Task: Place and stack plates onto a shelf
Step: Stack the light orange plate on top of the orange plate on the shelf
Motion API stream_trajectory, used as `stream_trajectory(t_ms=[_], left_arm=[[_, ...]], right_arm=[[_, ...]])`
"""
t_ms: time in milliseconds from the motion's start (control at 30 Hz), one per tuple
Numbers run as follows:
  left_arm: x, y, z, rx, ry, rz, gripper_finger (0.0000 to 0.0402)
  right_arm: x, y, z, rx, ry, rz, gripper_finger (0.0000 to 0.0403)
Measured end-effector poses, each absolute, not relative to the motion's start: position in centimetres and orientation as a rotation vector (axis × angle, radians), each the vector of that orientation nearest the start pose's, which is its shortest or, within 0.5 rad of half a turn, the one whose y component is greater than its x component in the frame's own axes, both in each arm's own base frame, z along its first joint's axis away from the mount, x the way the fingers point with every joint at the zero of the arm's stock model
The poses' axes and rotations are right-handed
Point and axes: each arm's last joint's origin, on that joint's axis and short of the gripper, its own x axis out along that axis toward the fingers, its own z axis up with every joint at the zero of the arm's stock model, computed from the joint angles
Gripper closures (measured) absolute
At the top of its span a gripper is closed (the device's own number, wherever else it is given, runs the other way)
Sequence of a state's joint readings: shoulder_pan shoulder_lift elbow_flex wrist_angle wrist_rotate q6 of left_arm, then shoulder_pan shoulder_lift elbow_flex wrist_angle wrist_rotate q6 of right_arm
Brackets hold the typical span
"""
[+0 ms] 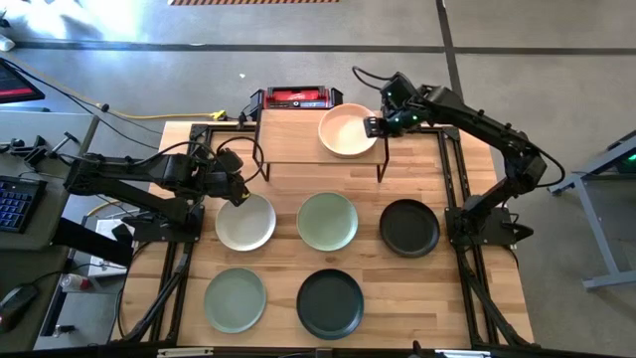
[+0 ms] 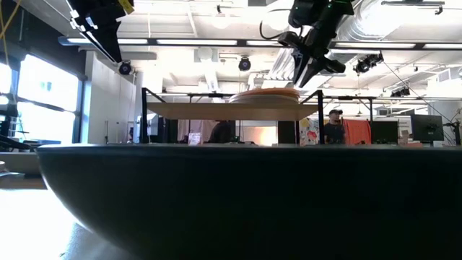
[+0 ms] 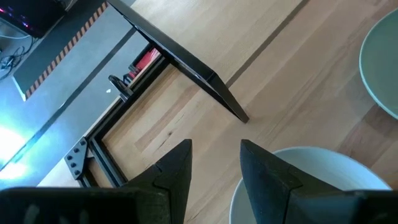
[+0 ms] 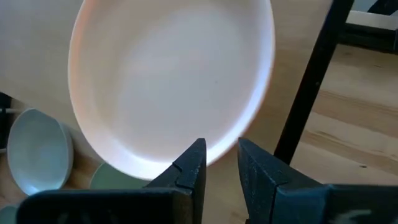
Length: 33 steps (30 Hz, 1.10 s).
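Peach plate [image 1: 347, 130], light-wood shelf [image 1: 288, 135].

In your low view, a dark plate [image 2: 238, 195] blocks the table. Beside the left gripper [image 3: 214, 165], the white plate [image 3: 311, 186] is cut off.

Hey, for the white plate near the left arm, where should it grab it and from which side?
Grip the white plate by its raised rim at the edge nearest the left tool, coming down from above. It lies flat and shallow, and that edge sits directly below the tool.
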<state>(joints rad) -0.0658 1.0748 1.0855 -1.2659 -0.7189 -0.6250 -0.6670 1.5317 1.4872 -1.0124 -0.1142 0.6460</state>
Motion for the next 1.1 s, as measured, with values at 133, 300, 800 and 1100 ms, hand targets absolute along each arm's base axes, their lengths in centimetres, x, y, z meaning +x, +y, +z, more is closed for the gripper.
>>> stream_trajectory(t_ms=[133,300,800,1100], left_arm=[[16.7,0.8,31.3,-0.048,0.937,0.888,0.0275],[16.7,0.8,31.3,-0.048,0.937,0.888,0.0275],[16.7,0.8,31.3,-0.047,0.938,0.888,0.0275],[16.7,0.8,31.3,-0.047,0.938,0.888,0.0275]], right_arm=[[24.2,-18.5,33.2,0.981,0.812,-0.816,0.0331],[24.6,-17.9,32.4,0.974,0.843,-0.82,0.0331],[25.0,-18.1,31.0,0.99,0.877,-0.854,0.0331],[25.6,-18.2,30.3,0.995,0.906,-0.841,0.0331]])
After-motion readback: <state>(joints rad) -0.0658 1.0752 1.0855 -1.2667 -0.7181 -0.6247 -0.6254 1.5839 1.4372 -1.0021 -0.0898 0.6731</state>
